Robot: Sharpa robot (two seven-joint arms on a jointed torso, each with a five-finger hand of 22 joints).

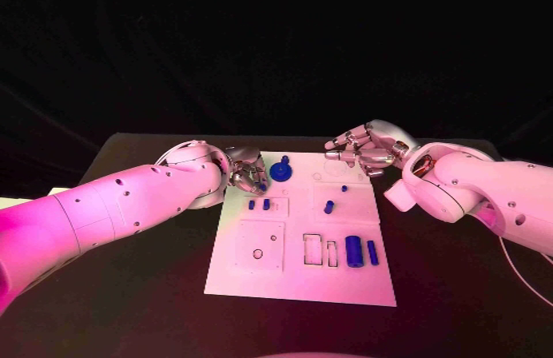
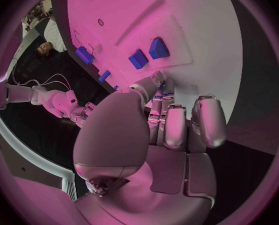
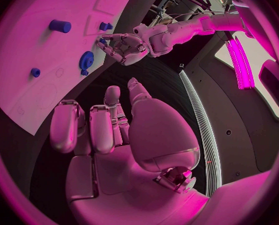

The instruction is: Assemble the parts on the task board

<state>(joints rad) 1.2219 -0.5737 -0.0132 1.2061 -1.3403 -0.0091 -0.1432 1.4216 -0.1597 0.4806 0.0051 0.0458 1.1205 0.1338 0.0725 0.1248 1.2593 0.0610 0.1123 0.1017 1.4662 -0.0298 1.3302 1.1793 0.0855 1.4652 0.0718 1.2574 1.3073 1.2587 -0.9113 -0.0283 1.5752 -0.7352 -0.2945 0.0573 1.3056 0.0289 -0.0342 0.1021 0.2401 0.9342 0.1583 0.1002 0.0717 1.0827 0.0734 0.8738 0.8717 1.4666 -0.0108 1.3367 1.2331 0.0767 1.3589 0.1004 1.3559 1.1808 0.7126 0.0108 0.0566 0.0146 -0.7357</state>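
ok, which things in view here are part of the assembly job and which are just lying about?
Part of the job:
- task board
- blue gear
- two small blue pegs
- blue peg
- large blue cylinder
- slim blue cylinder
- left robot hand, right robot hand, the left with its fingers around a small blue peg, the right holding nothing

Just lying about:
- nothing but the black table

Magenta light washes the flat white plastic task board [image 1: 302,238]; the surroundings are dark, and both wrist views bulge with fisheye bending.
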